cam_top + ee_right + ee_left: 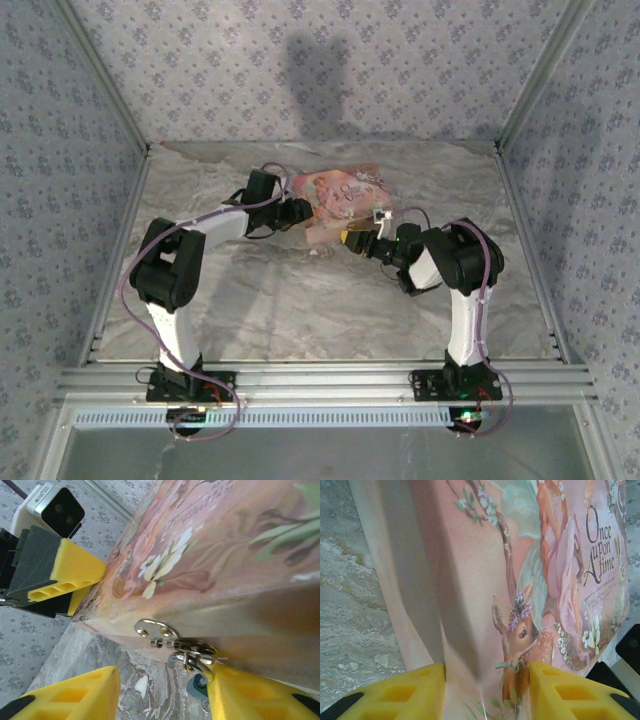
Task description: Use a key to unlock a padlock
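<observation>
- Where the front wall of the pink box (225, 545) drops toward the marble table (75, 650), a tiny blue padlock (196, 687) hangs from a silvery hasp (155, 628) by a cluster of small metal rings (192, 652). Part of its body is hidden behind a yellow finger.
- Low in front of the hasp, the right gripper (165, 677) has its jaws apart, released and grasping nothing. The padlock sits just inside the finger (250, 692) at the right of the wrist view, touching it or very nearly so; which one is hard to tell.
- At the box's left end in the overhead view, the left gripper (487, 680) has both yellow pads against the box. The box is far wider than the gap between the pads, so the gripper appears to be bracing it.
- Judged from its look, the padlock is light, hard and smooth. Hanging loose on the rings, it will probably swing, twist or slip away if it is nudged or pinched at a corner.
- The flat blue sides of the body look like the best place to take hold, squarely and gently, with the silvery part left clear.
- The box looks like light card, stiff enough to brace against but easy to dent or slide. A firm hold on it should keep the lock from wandering.
</observation>
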`<act>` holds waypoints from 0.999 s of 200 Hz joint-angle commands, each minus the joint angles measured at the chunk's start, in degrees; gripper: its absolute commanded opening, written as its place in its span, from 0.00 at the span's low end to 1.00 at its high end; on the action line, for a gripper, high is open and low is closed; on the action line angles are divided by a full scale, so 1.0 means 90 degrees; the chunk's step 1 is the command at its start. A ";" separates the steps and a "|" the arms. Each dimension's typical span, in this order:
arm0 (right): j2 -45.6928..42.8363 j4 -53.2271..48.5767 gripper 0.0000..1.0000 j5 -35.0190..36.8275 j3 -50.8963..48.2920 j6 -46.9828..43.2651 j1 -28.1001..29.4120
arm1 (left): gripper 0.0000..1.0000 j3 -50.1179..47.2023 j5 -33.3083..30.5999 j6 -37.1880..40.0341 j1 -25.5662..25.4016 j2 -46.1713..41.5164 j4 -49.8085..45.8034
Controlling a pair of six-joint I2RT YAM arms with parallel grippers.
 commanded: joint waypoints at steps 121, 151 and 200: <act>0.0079 -0.0058 0.02 0.0212 0.0015 0.0033 -0.0068 | 0.44 -0.0217 -0.0138 0.0079 -0.0174 -0.0015 -0.0654; 0.0044 0.0044 0.00 0.0429 -0.0113 0.0197 -0.0098 | 0.44 -0.0292 -0.0168 0.0053 -0.0191 -0.0066 -0.0654; 0.0001 0.0299 0.00 0.0798 -0.0369 0.0581 -0.0184 | 0.44 -0.0666 -0.0175 -0.0180 -0.0290 -0.0267 -0.0440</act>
